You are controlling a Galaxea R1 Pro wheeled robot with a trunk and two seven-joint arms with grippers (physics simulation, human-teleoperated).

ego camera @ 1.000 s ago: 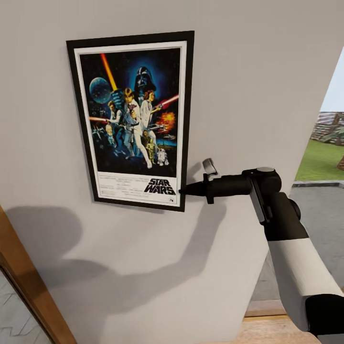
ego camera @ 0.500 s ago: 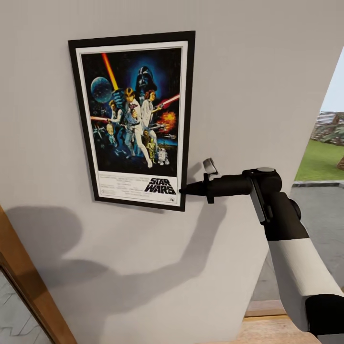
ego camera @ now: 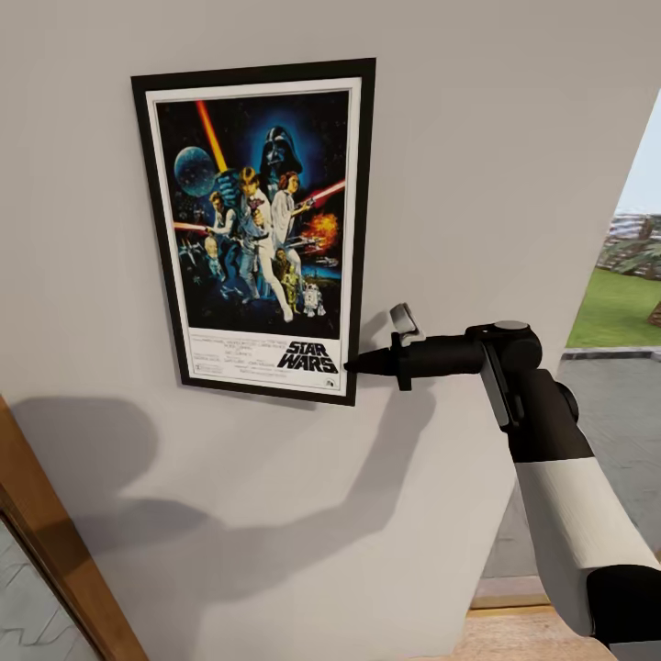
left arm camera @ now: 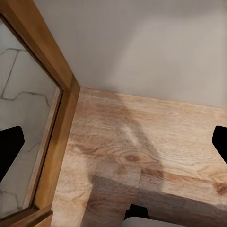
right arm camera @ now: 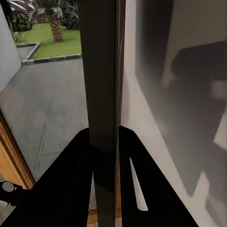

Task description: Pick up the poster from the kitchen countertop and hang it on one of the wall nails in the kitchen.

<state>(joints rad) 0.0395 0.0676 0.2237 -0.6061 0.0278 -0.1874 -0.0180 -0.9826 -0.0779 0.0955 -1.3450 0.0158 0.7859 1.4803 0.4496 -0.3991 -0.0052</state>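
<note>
Plain light grey wall (ego camera: 477, 138) ahead, with the poster (ego camera: 262, 225) flat and upright against it, slightly tilted. Right claw (ego camera: 353, 364) pinching the poster's lower right edge — frame seen edge-on between its black fingers (right arm camera: 78, 179) in the right wrist view. Left claw (left arm camera: 113, 146) spread wide over the wooden floor (left arm camera: 151, 156), beside a wood-framed glass panel (left arm camera: 28, 118).

Two dark fingers (left arm camera: 10, 150) sit far apart over a wooden floor (left arm camera: 142, 142). A grey wall (left arm camera: 151, 42) meets it. A wood-framed glass door (left arm camera: 28, 118) stands beside.
</note>
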